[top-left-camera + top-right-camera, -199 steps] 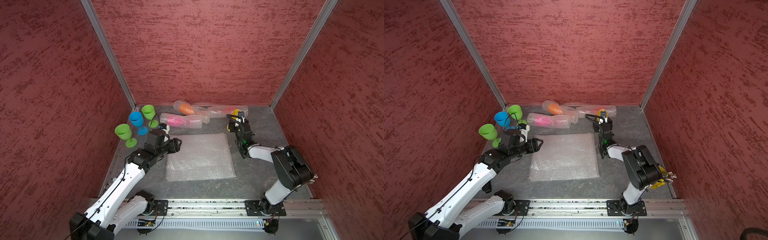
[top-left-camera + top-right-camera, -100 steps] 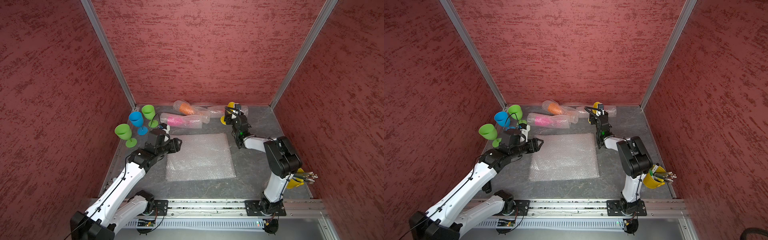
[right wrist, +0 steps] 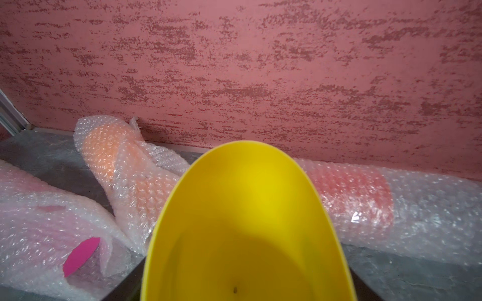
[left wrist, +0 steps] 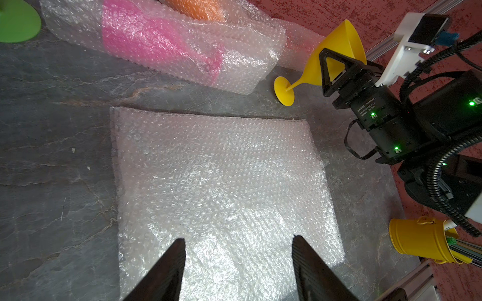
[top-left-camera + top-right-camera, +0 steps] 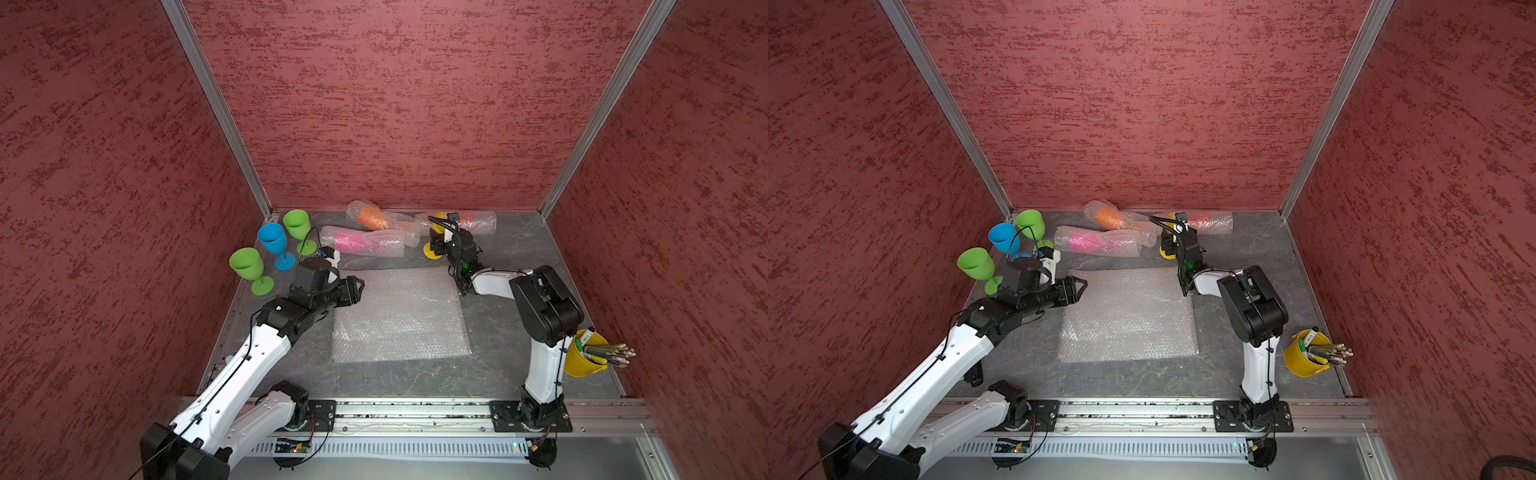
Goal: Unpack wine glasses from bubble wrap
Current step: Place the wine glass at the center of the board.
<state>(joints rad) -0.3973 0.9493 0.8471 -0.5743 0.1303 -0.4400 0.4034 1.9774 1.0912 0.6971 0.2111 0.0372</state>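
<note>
My right gripper [image 5: 441, 232] is shut on the bowl of a yellow wine glass [image 5: 432, 251], held tilted at the back of the table with its foot low near the surface. That bowl [image 3: 247, 221] fills the right wrist view. Behind it lie three bubble wrap rolls holding a pink [image 5: 361, 241], an orange [image 5: 374, 217] and a red glass [image 5: 473, 220]. A flat bubble wrap sheet [image 5: 399, 316] lies mid-table. My left gripper [image 5: 359, 286] hovers open at the sheet's left edge [image 4: 216, 177], holding nothing. Two green glasses [image 5: 247, 264] [image 5: 297, 224] and a blue one [image 5: 272, 239] stand unwrapped at the back left.
A yellow bucket [image 5: 582, 359] of pens stands at the front right beside the right arm's base. Red walls close in the table on three sides. A metal rail [image 5: 415, 409] runs along the front edge.
The right gripper carried the yellow glass a little left and toward the back wall, and its elbow swung in, uncovering the yellow bucket. The left arm stayed still.
</note>
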